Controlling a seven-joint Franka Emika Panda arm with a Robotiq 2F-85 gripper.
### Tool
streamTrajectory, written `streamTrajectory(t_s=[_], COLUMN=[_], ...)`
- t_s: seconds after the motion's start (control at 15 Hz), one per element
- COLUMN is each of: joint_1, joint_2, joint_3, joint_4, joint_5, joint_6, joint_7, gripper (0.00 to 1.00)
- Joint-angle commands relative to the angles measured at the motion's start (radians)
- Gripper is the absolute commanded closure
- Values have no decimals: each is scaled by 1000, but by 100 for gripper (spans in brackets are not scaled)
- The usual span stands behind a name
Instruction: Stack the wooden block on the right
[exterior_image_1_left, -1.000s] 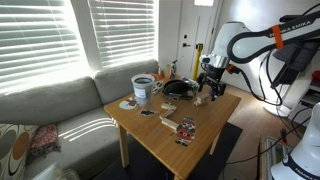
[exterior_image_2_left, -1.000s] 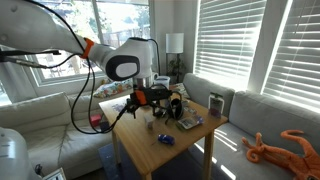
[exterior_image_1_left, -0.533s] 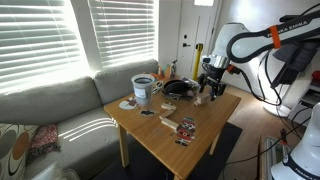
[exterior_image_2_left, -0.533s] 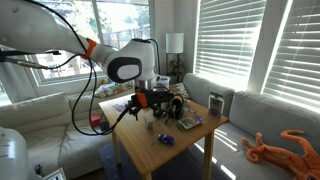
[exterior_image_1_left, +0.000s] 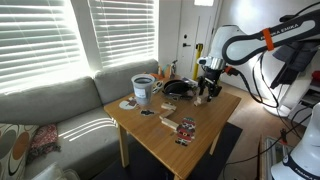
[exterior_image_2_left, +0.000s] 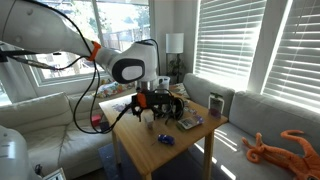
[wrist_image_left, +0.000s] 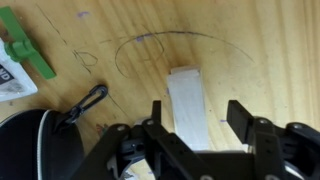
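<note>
A pale wooden block (wrist_image_left: 190, 105) lies flat on the wooden table (wrist_image_left: 260, 50), seen from straight above in the wrist view. My gripper (wrist_image_left: 197, 118) is partly open, with one finger on each side of the block and gaps on both sides. In the first exterior view the gripper (exterior_image_1_left: 207, 93) (exterior_image_2_left: 150, 113) hangs low over the table's far end. More small blocks (exterior_image_1_left: 185, 128) lie nearer the middle of the table.
A black case (exterior_image_1_left: 178, 88) and a white bucket (exterior_image_1_left: 143, 90) stand by the gripper. A green clip (wrist_image_left: 28, 55) and a black carabiner (wrist_image_left: 88, 100) lie close to the block. A blue object (exterior_image_2_left: 165, 139) lies on the table. A sofa (exterior_image_1_left: 50, 110) flanks it.
The arm has come down slightly. The gripper has partly closed and the block has not moved.
</note>
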Motion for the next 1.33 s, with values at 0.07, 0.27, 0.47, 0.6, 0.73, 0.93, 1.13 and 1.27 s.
streamTrajectory(t_s=[0.07,0.27,0.47,0.6,0.73,0.93,1.13,1.27], joint_1=[-15,-13,-10,-9,-8,-7,-7,-6], joint_2=[78,105,106,93,86,85,84,82], joint_3=[24,38,60,81,97,111,116,115], joint_4=[64,74,70,62,61,58,59,57], joint_5=[-36,-56,-94,-144,-195,-239,-260,-261], joint_6=[-23,-23,-21,-16,-16,-16,-23,-21], joint_7=[57,71,86,106,129,149,162,164], gripper=[29,56,78,92,93,93,46,39])
